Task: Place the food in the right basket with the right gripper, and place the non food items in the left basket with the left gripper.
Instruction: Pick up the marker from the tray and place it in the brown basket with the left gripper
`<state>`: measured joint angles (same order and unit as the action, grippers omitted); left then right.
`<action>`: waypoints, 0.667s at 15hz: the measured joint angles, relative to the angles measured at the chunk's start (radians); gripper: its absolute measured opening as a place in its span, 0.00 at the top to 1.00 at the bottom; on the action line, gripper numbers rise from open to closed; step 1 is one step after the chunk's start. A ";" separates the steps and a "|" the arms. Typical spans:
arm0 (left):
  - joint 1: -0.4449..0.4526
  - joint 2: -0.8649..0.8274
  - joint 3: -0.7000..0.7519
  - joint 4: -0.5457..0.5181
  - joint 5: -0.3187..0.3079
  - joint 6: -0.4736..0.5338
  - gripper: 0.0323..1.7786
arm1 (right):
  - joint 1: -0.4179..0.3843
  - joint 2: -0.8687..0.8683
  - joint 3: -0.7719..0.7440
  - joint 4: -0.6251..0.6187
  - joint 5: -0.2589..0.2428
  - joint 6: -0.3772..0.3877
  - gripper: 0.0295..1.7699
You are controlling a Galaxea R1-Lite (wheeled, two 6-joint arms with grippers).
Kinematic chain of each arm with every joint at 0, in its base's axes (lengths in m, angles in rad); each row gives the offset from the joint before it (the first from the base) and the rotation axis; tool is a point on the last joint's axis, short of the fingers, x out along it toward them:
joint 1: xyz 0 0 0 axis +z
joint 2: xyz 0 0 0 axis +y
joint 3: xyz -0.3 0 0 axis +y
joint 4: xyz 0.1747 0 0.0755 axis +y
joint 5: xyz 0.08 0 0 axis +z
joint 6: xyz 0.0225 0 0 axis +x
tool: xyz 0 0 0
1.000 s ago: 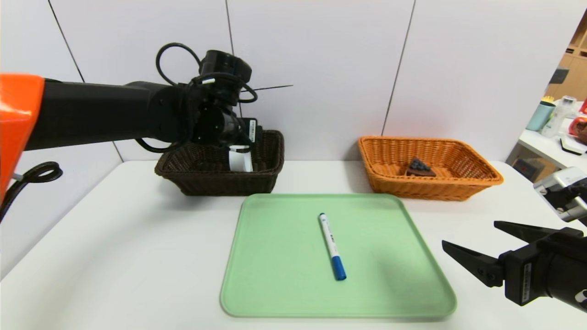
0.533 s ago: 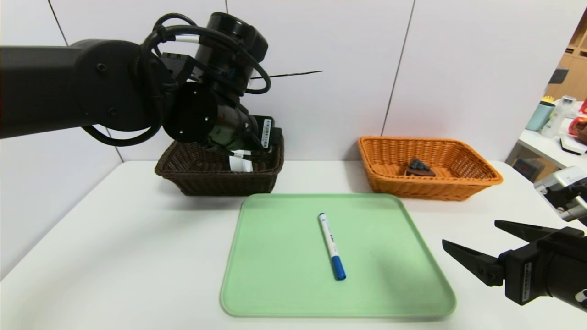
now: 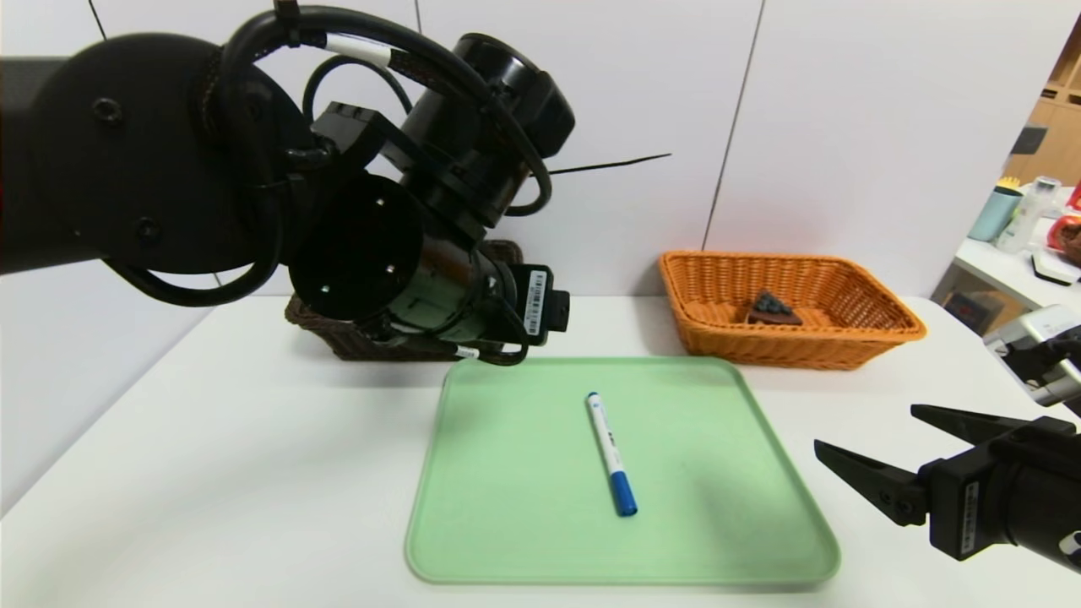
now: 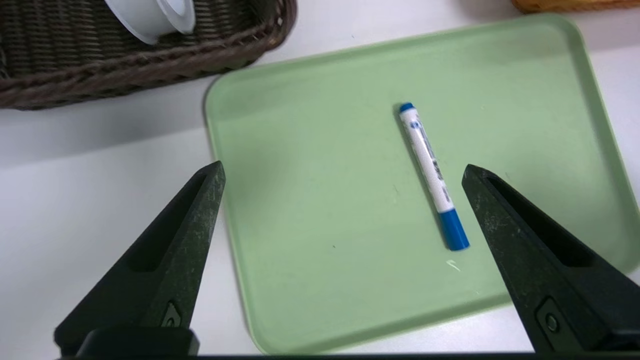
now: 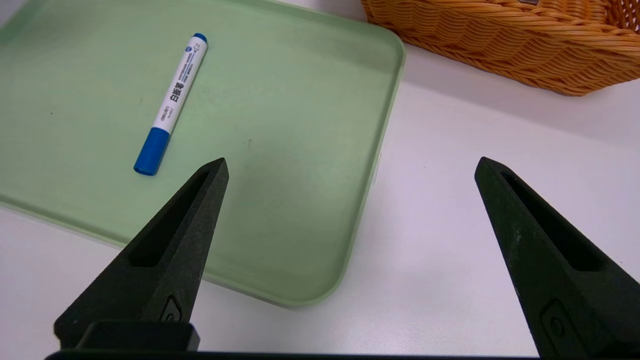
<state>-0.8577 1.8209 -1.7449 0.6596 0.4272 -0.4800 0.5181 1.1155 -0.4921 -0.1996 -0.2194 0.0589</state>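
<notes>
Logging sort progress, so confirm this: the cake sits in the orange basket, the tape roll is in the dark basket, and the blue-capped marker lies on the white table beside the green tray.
One detail is wrong. The marker lies on the green tray, not on the table beside it; the head view shows this. The cake is in the orange basket, and the tape roll is in the dark basket.

The left arm (image 3: 169, 160) is a matte black cylindrical housing with recessed screw holes; black cables, banded with white labels, loop round its wrist; a white barcode sticker marks the wrist block; the left gripper (image 4: 342, 170) has two black, pointed, scuffed fingers; the right gripper (image 3: 878, 452) has matching pointed black fingers, a small label and a silver box camera behind it.
</notes>
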 joint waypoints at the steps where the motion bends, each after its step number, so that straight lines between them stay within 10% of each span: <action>1: -0.014 0.003 0.000 0.013 -0.001 -0.017 0.05 | 0.000 0.000 -0.001 0.000 0.000 -0.001 0.04; 10: -0.105 0.089 -0.008 0.087 -0.016 -0.169 0.05 | 0.000 0.000 -0.007 0.000 -0.002 -0.001 0.04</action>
<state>-0.9626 1.9102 -1.7526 0.7466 0.4109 -0.6489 0.5181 1.1155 -0.4994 -0.1996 -0.2213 0.0581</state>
